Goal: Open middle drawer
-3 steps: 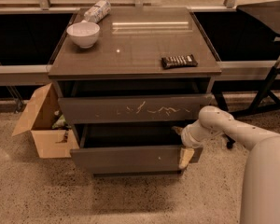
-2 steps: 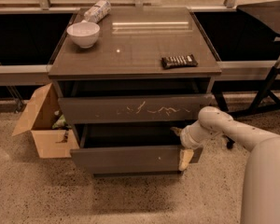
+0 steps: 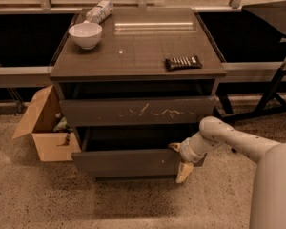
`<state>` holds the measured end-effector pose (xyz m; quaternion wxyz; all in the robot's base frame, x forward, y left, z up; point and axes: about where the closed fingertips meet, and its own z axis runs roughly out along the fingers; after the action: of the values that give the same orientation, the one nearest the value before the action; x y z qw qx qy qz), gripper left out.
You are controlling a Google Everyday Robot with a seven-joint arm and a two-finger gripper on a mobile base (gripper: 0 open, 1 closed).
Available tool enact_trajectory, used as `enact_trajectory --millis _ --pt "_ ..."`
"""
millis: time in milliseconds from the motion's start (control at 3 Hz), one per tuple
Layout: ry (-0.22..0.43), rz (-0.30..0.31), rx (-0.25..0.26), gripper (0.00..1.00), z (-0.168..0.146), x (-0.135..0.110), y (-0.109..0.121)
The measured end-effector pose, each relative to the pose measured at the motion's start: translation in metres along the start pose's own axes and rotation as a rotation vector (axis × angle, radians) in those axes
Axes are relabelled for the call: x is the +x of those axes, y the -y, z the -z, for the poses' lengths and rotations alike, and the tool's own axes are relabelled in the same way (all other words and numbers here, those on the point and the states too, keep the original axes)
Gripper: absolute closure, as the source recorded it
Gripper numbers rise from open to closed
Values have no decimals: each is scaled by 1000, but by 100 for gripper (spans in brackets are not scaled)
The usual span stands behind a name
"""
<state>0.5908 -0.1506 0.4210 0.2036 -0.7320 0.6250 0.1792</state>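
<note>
The middle drawer (image 3: 128, 162) has a plain dark front and stands pulled out from the cabinet, with its dark inside showing behind the front. My gripper (image 3: 179, 159) is at the right end of that front. One finger (image 3: 174, 147) is over the top edge and the other (image 3: 183, 172) hangs in front of the panel, and the gripper is still open, closing across the front. My white arm (image 3: 238, 140) reaches in from the lower right.
Above is a taller drawer front with white scratch marks (image 3: 138, 111). The cabinet top (image 3: 138, 44) carries a white bowl (image 3: 85, 35), a lying bottle (image 3: 99, 11) and a dark snack bar (image 3: 182, 62). An open cardboard box (image 3: 43, 128) stands on the floor at the left. Black stand legs (image 3: 271, 97) are at the right.
</note>
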Motion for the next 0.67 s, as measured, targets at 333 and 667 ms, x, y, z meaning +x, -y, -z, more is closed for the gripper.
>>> enact_trajectory --millis 333,667 --pt "18 -6 -38 41 -7 -10 -18" --pt "33 17 -48 66 1 -27 -35"
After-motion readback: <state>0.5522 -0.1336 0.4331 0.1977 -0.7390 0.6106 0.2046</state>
